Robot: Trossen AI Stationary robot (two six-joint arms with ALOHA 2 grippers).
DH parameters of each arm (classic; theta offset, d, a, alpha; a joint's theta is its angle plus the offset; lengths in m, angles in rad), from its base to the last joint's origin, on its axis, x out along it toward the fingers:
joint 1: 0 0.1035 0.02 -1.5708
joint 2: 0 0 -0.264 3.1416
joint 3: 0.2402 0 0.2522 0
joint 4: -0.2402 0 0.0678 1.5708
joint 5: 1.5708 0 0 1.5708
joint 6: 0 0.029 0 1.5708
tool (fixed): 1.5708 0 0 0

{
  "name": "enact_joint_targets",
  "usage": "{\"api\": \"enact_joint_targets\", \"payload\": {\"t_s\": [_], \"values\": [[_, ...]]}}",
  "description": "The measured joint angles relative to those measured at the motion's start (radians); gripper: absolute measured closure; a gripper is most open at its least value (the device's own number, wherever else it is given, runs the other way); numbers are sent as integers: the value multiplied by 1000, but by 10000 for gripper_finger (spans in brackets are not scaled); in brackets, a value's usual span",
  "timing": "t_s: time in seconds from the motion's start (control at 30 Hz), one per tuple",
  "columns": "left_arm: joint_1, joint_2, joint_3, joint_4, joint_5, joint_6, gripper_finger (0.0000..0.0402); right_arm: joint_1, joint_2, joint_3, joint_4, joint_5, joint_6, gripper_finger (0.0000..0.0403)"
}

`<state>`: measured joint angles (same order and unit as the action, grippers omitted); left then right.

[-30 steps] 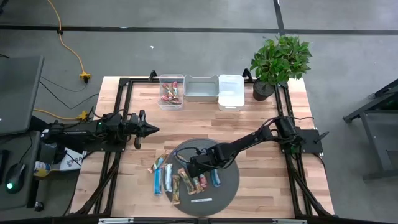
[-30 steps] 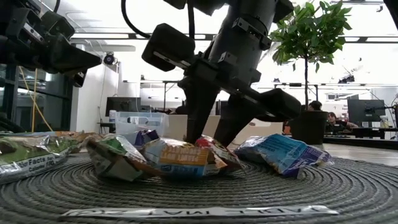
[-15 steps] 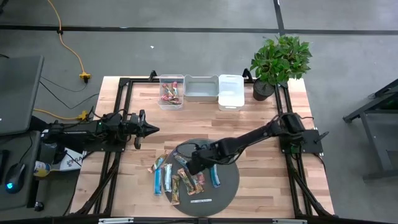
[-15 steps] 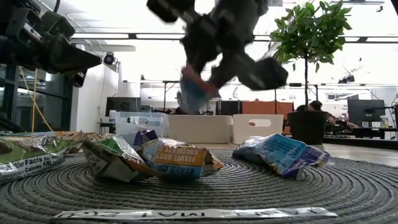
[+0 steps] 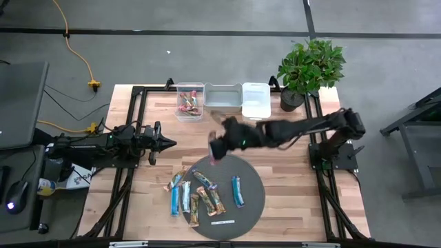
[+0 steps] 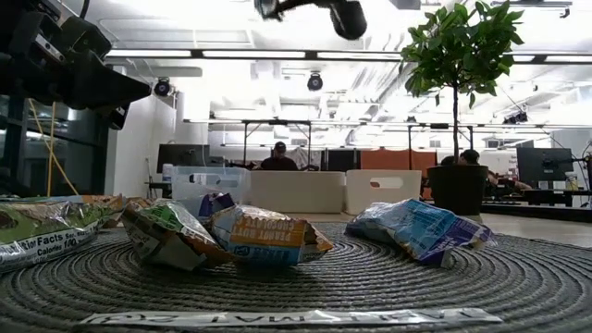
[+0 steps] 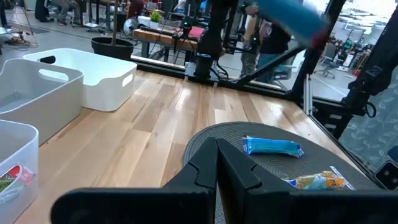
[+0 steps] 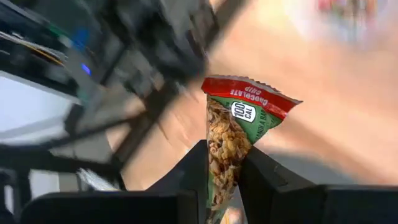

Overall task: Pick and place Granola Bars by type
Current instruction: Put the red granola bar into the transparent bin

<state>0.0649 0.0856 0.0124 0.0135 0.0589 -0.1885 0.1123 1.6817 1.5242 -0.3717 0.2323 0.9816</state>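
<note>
Lifted clear of the round woven mat (image 5: 251, 207) since a second ago, the right gripper (image 5: 215, 148) now hangs above the mat's far-left edge, its fingers (image 8: 264, 180) closed narrowly on a red-topped granola bar (image 8: 233, 140) that stands upright between them. The wooden desk (image 5: 289, 162) sits in a black frame on a grey floor, with an open office behind. At the left, the left gripper (image 5: 165, 144) waits over the desk, fingers (image 7: 239, 174) fully closed and empty. Remaining granola bars (image 5: 196, 196) lie spread over the mat's left half, some spilling onto the wood, a blue one (image 5: 238, 191) farther right. Along the far edge stand a clear bin (image 5: 189, 102) holding red-wrapped bars, a grey bin (image 5: 223, 98), a white bin (image 5: 255, 101), then a potted plant (image 5: 306, 65).
</note>
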Motion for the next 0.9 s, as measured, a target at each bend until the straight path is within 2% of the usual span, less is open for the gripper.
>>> {"api": "enact_joint_targets", "payload": {"t_s": [0.2, 0.4, 0.67, 0.9], "values": [[0, 0, 0, 0, 0, 0, 401, -111, -35, 0, 176, -81, -179, 343], [0, 0, 0, 0, 0, 0, 401, -209, -24, 0, 313, -157, -272, 343], [0, 0, 0, 0, 0, 0, 401, -289, 2, 0, 494, -160, -385, 343], [0, 0, 0, 0, 0, 0, 401, -341, 93, 0, 690, -183, -471, 343]]}}
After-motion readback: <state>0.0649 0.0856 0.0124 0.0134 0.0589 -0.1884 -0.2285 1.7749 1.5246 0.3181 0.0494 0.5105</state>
